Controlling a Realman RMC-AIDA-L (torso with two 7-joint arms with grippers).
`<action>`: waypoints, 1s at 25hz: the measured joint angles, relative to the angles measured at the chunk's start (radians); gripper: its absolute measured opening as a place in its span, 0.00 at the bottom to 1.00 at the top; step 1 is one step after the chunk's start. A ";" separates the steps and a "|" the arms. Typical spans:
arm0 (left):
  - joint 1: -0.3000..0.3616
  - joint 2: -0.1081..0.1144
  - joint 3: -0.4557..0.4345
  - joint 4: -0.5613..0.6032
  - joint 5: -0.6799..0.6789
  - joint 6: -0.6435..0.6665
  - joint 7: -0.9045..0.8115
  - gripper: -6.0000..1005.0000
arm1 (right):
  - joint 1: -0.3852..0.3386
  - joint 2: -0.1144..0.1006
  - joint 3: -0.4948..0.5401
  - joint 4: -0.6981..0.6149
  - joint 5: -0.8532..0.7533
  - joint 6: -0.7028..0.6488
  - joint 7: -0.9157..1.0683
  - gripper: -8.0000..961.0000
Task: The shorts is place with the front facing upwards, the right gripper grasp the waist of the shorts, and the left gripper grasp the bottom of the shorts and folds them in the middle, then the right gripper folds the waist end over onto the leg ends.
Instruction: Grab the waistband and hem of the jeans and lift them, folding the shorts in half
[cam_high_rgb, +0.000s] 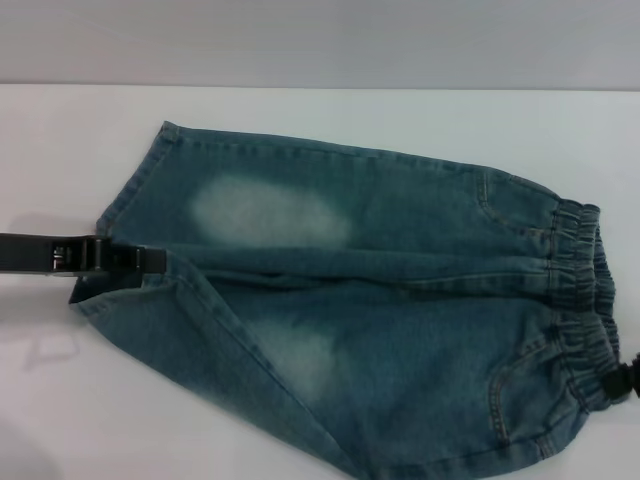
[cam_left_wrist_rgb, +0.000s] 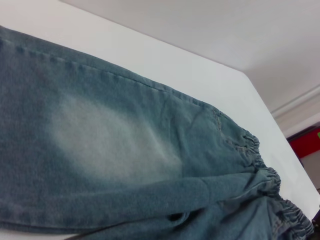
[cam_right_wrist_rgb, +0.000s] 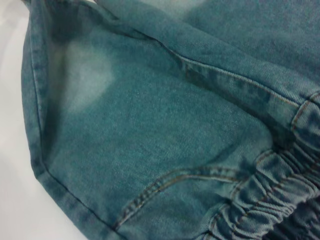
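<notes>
Denim shorts (cam_high_rgb: 380, 330) are partly lifted; left gripper (cam_high_rgb: 150, 261) is pinching the leg hems (cam_high_rgb: 125, 215), right gripper (cam_high_rgb: 622, 380) gripping the waistband (cam_high_rgb: 580, 290), readying the fold.

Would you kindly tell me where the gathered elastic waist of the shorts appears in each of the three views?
Head view: the waist of the shorts runs down the picture's right edge, on the robot's right.
Left wrist view: waist at the lower right corner.
Right wrist view: waist at the lower right corner.
Shared landmark: the pale faded patch on a leg.
</notes>
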 joint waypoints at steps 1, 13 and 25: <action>-0.001 -0.001 0.000 -0.001 0.000 -0.001 -0.001 0.05 | -0.003 0.002 0.002 -0.001 0.013 -0.002 -0.015 0.01; -0.029 0.017 -0.015 -0.070 -0.107 -0.031 -0.017 0.05 | -0.093 -0.039 0.044 0.011 0.367 -0.071 -0.159 0.01; -0.026 -0.001 -0.048 -0.078 -0.220 -0.171 -0.019 0.05 | -0.146 -0.044 0.274 0.114 0.503 0.014 -0.247 0.01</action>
